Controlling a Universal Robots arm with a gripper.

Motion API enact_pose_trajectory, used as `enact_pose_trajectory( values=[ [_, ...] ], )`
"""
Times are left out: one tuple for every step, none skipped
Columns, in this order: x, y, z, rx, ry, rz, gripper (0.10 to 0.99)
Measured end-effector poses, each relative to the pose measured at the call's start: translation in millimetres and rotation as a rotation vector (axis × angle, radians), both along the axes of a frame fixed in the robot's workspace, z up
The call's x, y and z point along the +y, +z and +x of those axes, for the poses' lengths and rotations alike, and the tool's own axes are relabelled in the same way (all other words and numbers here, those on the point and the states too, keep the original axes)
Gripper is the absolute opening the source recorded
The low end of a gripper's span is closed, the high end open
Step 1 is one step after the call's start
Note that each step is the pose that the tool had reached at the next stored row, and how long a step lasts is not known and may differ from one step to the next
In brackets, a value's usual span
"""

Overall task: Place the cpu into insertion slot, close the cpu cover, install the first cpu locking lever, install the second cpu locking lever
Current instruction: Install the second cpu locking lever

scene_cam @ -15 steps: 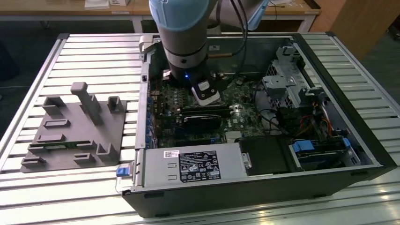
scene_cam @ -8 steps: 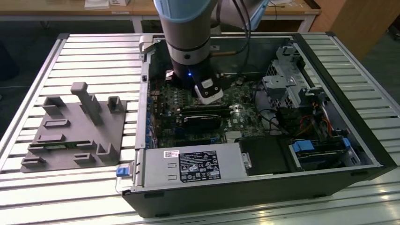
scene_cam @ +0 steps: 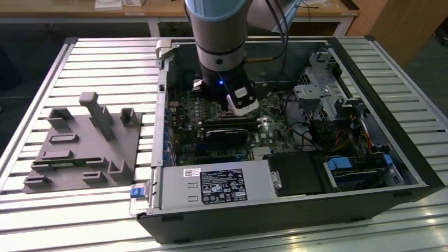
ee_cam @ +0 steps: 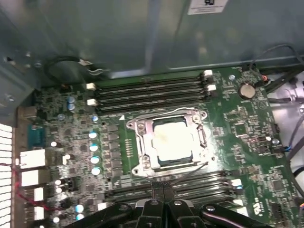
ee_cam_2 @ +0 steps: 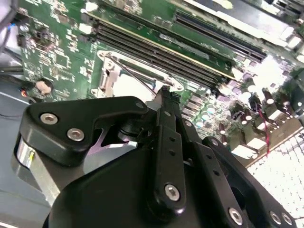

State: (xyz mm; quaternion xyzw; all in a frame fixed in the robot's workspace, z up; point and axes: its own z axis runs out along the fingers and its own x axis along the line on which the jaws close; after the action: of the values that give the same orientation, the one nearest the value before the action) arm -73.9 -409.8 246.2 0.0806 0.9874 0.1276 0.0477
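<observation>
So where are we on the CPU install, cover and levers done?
Done: the cpu sits in the insertion slot, with the cpu cover apparently down around it. In hand: the gripper, jaws together with nothing visible between them, hangs at the slot's edge beside a thin wire lever. Left: the levers; I can't tell if either is latched.

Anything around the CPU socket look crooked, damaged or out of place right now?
Nothing stands out. In the first wrist view the cpu lies flat and square in the insertion slot, and the cpu cover frames it evenly. The gripper, fingers together, sits just beside the socket's edge. No bent parts or loose bits show on the board.
</observation>
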Motion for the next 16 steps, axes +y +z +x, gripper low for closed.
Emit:
enact_pose_trajectory(
  values=[
    [0.1,0.0,2.0,0.0002,0.0,-0.001,0.106],
    [0.3,0.0,3.8,0.0004,0.0,-0.002,0.106],
    [0.5,0.0,4.6,0.0005,0.0,-0.003,0.106],
    [0.7,-0.2,4.6,0.0004,0.0,-0.003,0.106],
    [0.9,-0.9,4.6,0.0003,0.0,-0.004,0.106],
    [1.1,-2.0,4.6,0.0004,0.0,-0.004,0.106],
    [1.3,-3.3,4.6,0.0005,0.0,-0.004,0.106],
    [1.5,-4.7,4.6,0.0004,0.0,-0.004,0.106],
    [1.6,-5.6,4.6,0.0004,0.0,-0.004,0.106],
    [1.6,-5.7,4.6,0.0005,0.0,-0.005,0.106],
    [1.6,-5.7,4.6,0.0005,0.0,-0.005,0.106],
    [1.6,-5.7,4.6,0.0006,0.0,-0.005,0.106],
    [1.6,-5.9,4.6,0.0005,0.0,-0.005,0.106],
    [1.6,-6.0,4.6,0.0004,0.0,-0.004,0.106],
    [1.6,-6.1,4.6,0.0022,0.0,-0.005,0.106],
    [1.7,-6.3,4.7,0.011,0.0,-0.004,0.106]
  ],
)
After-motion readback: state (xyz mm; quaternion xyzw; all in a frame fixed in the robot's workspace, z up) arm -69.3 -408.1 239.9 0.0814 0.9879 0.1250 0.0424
